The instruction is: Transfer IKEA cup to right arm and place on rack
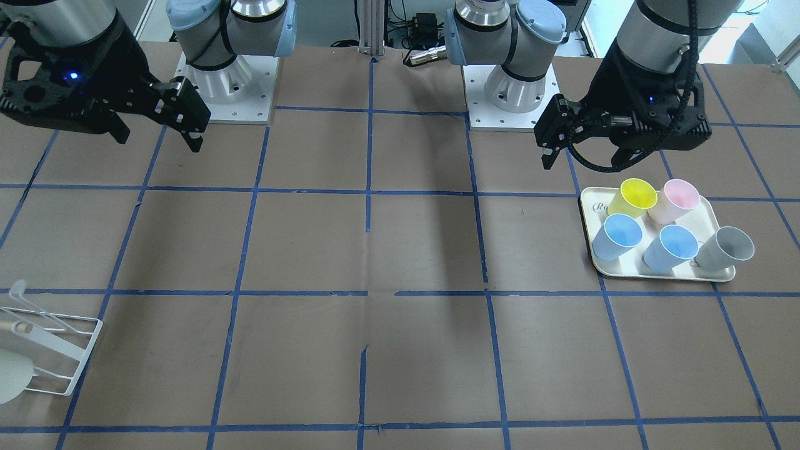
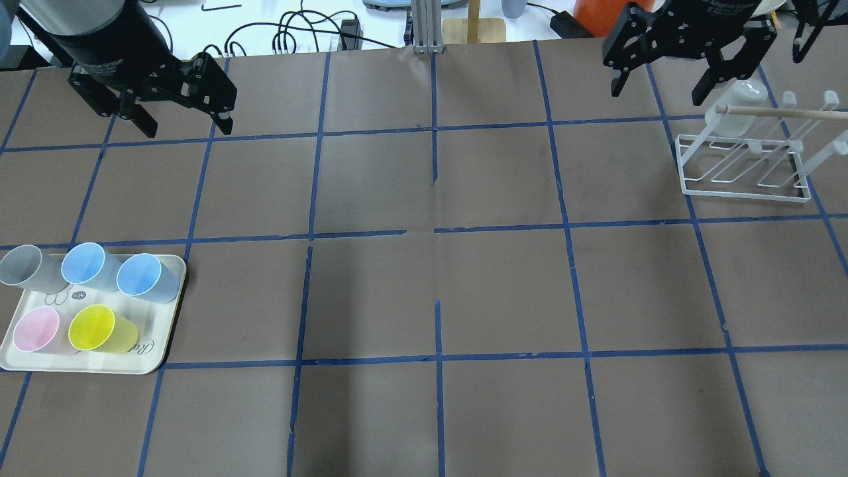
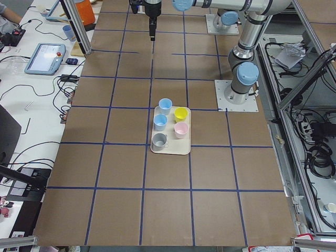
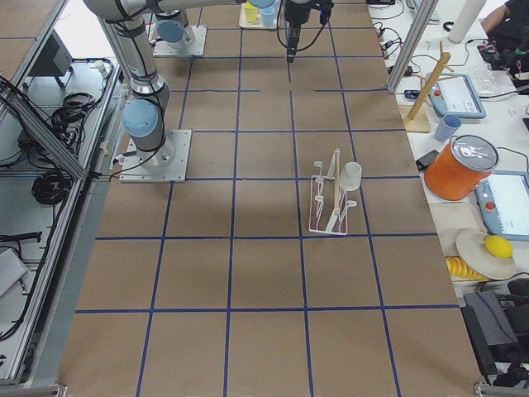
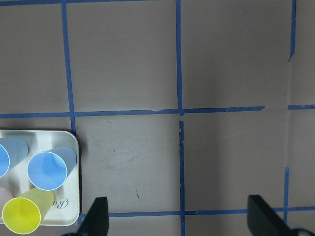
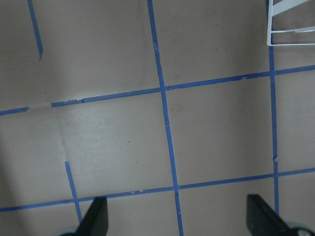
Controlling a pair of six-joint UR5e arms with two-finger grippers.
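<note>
- On the rack [image 2: 742, 194], at the far right of the table [image 2: 503, 291] in the overhead view, the IKEA cup [image 2: 734, 106] is seen propped on the slanted prongs at the rack's left end, lifted off the tabletop.
- A thin wooden rod [image 2: 785, 112] is seen running across the tops of the prongs, just beside the cup.
- The right gripper [image 2: 658, 89] is held in the air, apart from the cup and the rack. Its jaws are spread wide and nothing is gripped between them.
- In the right wrist view only a corner of the rack is caught at the upper right edge, with bare table under the two fingertips [image 6: 96, 219].
- The left gripper [image 2: 187, 124] is held above the table on the opposite side. Its jaws are likewise wide apart and nothing is held.
- A cream tray [image 2: 158, 324] is set well apart from the rack, at the table's left end.
- Five upright cups are carried on the tray: a grey cup [image 2: 23, 265], two blue cups [image 2: 86, 264], a pink cup [image 2: 36, 329] and a yellow cup [image 2: 93, 326].
</note>
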